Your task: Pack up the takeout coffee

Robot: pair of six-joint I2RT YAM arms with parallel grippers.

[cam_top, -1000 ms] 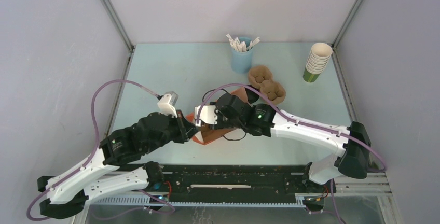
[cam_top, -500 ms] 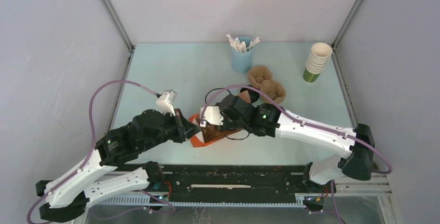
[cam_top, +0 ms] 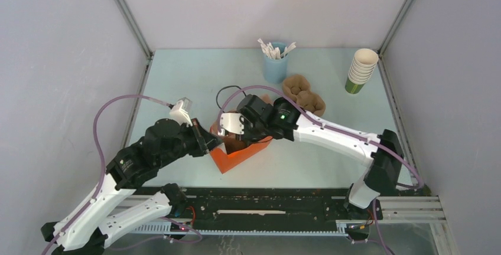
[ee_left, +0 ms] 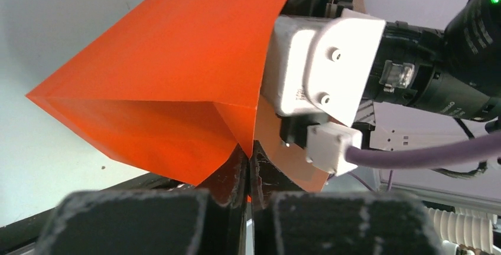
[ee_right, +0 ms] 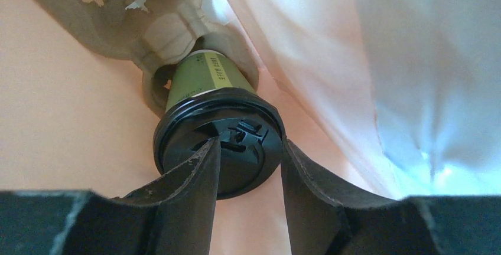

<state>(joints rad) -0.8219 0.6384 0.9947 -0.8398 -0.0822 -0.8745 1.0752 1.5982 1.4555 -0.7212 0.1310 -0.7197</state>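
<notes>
The takeout coffee (ee_right: pixel 204 78), a green cup under a black lid (ee_right: pixel 248 119), lies on its side in a hollow of a pulp carrier (ee_right: pixel 136 19) inside an orange paper bag (cam_top: pixel 236 153). My right gripper (ee_right: pixel 251 146) reaches into the bag. Its jaws are open just in front of the lid, the left fingertip (ee_right: pixel 207 154) over the lid's top, with nothing between them. My left gripper (ee_left: pixel 249 156) is shut on the bag's (ee_left: pixel 159 84) edge. In the top view the bag stands open between the two wrists and hides the coffee.
A second pulp carrier (cam_top: pixel 304 97) lies behind the right arm. A blue cup of stirrers (cam_top: pixel 275 65) stands at the back middle, and a stack of lidless cups (cam_top: pixel 360 69) at the back right. The right wrist's camera housing (ee_left: pixel 319 60) sits close to the bag's mouth.
The bag now stands more upright. Both wrists moved slightly with it. The right gripper stays inside its mouth.
</notes>
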